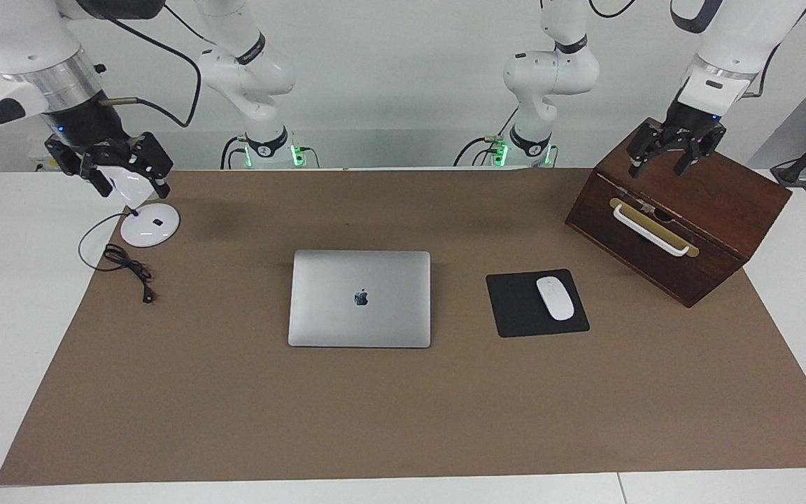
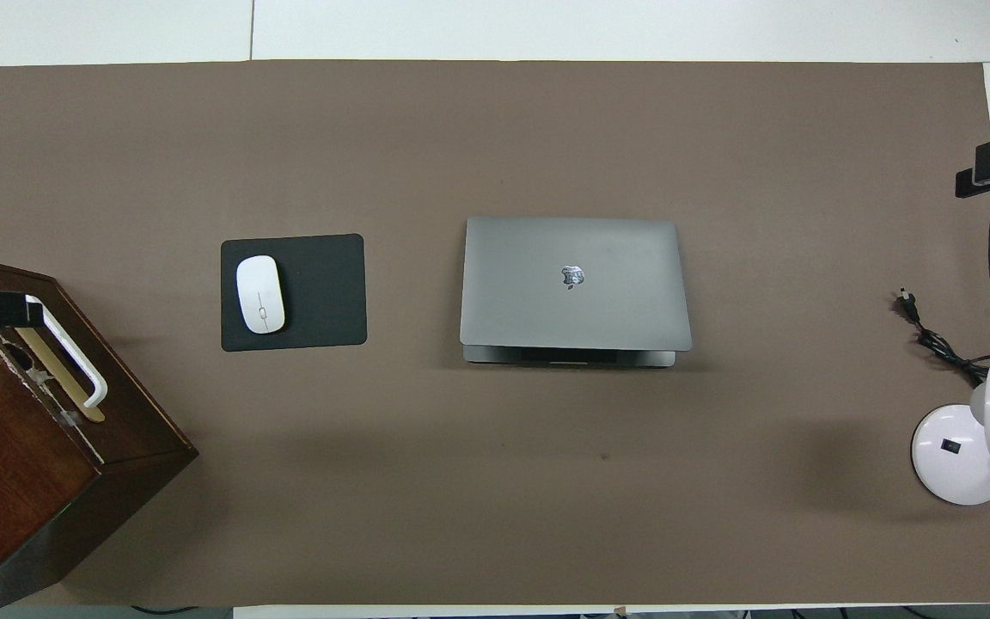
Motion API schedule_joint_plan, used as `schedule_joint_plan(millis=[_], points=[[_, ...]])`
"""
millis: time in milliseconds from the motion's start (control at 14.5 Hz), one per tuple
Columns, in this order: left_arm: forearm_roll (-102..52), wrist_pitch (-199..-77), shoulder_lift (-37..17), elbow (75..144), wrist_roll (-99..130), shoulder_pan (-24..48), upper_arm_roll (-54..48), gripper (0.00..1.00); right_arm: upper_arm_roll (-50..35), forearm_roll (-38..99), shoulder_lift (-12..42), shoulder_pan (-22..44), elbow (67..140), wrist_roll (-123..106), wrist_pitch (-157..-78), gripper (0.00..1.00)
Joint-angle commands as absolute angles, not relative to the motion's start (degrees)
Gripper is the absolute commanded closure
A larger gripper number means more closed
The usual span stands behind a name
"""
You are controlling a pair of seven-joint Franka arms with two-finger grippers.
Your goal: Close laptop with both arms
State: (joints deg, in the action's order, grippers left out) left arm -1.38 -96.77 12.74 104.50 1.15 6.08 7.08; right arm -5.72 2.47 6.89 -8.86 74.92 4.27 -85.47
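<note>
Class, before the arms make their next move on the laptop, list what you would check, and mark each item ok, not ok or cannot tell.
1. Laptop lid fully down: not ok, overhead view shows a slit at its edge nearer the robots.
2. Lid free of objects: ok.
3. Left gripper near laptop: not ok, over the wooden box.
4. Right gripper near laptop: not ok, over the lamp.
5. Mouse clear of laptop: ok, on the mouse pad.

the laptop (image 1: 359, 297) lid looks like smooth matt silver metal. the box (image 1: 679, 210) is dark polished wood, the mouse (image 1: 555, 298) glossy white plastic on a matt black pad (image 1: 515, 308). a matt brown sheet (image 1: 403, 420) covers the table.
</note>
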Motion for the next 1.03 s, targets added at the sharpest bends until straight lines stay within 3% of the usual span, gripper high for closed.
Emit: schedule_joint_plan(millis=[0,344,619,964], points=[[-1.3,-92.4,7.7,97.2,1.0,5.2,6.4,0.00,-6.2,2.8,6.2,-9.1,74.8,4.7,-83.8,0.00],[-1.9,-91.8,2.9,94.7,1.0,5.2,6.5,0.00,-4.6,3.2,2.4,-5.9,82.6,4.0,-85.3,0.00],[-2.6,-94.6,1.1,94.6,1.5,6.0,6.3,0.00,-2.2,2.8,-4.4,-6.1,96.0,-0.1,-94.8,0.00],[-1.9,-93.9,1.0,93.6,1.2,6.1,5.8,0.00,-2.2,3.2,-3.7,-6.4,94.7,-0.1,-94.1,0.00]])
